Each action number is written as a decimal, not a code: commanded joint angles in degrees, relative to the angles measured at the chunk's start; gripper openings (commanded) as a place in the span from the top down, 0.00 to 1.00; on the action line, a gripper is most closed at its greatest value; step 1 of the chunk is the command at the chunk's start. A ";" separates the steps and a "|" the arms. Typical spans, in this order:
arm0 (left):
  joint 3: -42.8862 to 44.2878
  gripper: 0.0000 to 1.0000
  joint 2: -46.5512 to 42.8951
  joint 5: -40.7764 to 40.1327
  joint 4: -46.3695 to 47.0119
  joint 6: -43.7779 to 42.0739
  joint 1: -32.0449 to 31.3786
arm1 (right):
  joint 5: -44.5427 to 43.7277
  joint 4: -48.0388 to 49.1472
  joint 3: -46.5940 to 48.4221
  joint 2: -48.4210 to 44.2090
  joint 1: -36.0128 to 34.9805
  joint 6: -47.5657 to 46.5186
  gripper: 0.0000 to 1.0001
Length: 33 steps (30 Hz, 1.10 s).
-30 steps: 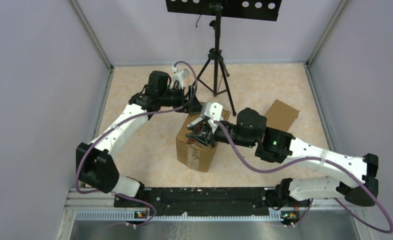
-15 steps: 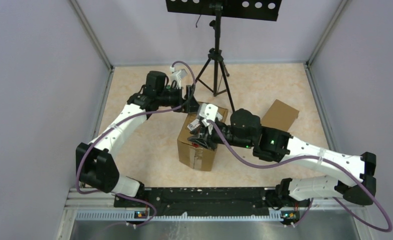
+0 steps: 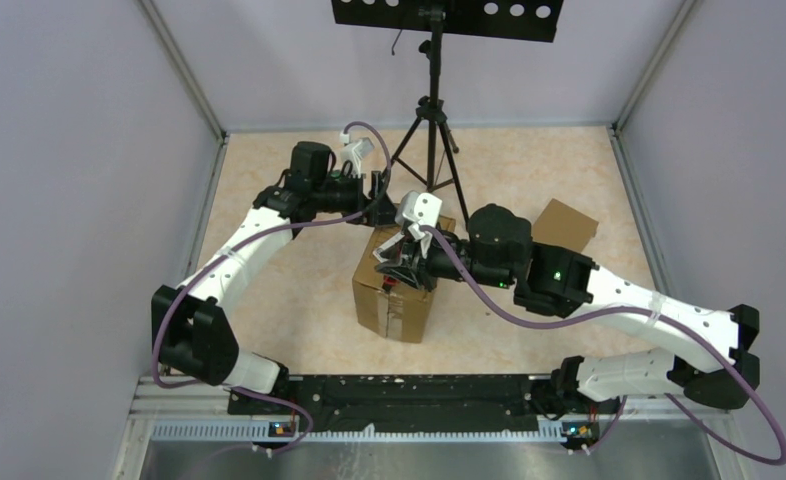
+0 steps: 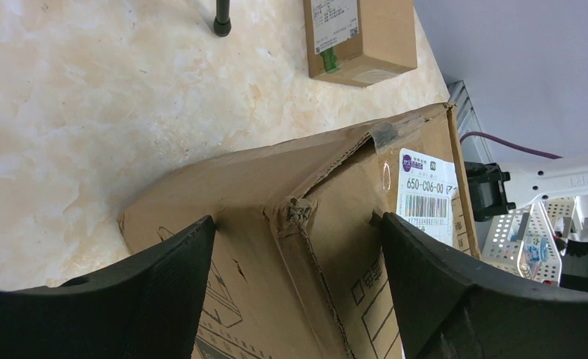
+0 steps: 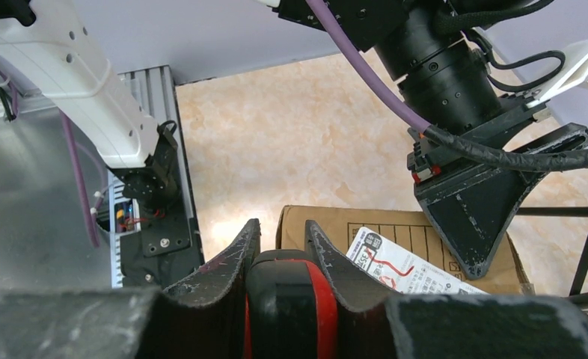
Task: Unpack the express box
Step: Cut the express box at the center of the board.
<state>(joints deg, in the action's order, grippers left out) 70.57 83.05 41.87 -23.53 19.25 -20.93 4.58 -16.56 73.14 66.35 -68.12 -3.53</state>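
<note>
The express box (image 3: 394, 295) is a brown cardboard box. It stands in the middle of the table (image 3: 289, 300), a bit nearer the arms than the back wall. Its flaps look shut, and strips of tape run down the side that faces the arms. The left gripper (image 3: 377, 205) is at the far top edge of the box. In the left wrist view this gripper (image 4: 292, 219) is spread wide, with one black finger on each side of a crumpled top corner of the express box (image 4: 336, 224). I cannot tell if the fingers touch the cardboard. A white label (image 4: 424, 196) with a bar code is stuck on the box near that corner. The right gripper (image 3: 401, 268) is over the top of the box, on the side near the arms. In the right wrist view its fingers (image 5: 239, 258) are squeezed on a black and red tool (image 5: 291, 299), and the top of the box (image 5: 328, 221) is just past them. A small box (image 3: 566, 225) lies on the table to the right, well apart from the big one. A black tripod (image 3: 431, 130) stands behind the box.
</note>
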 commanded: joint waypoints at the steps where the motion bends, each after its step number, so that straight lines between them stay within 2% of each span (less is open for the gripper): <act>1: -1.24 0.17 0.95 0.11 -1.46 -3.03 0.27 | -1.17 -0.03 2.35 -0.96 -0.34 -0.70 1.00; 19: -0.70 0.17 1.64 0.13 -1.32 -2.73 0.27 | -3.37 -3.26 0.17 -2.65 -0.28 0.31 1.00; 33: -0.62 0.17 1.97 0.16 -1.34 -2.85 0.36 | -3.62 -2.66 -6.20 -2.38 -0.26 4.61 1.00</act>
<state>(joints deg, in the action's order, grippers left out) 70.57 83.85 42.87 -22.76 19.03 -20.88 2.44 -17.15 68.03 65.36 -68.14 -0.82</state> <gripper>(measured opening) 0.834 0.226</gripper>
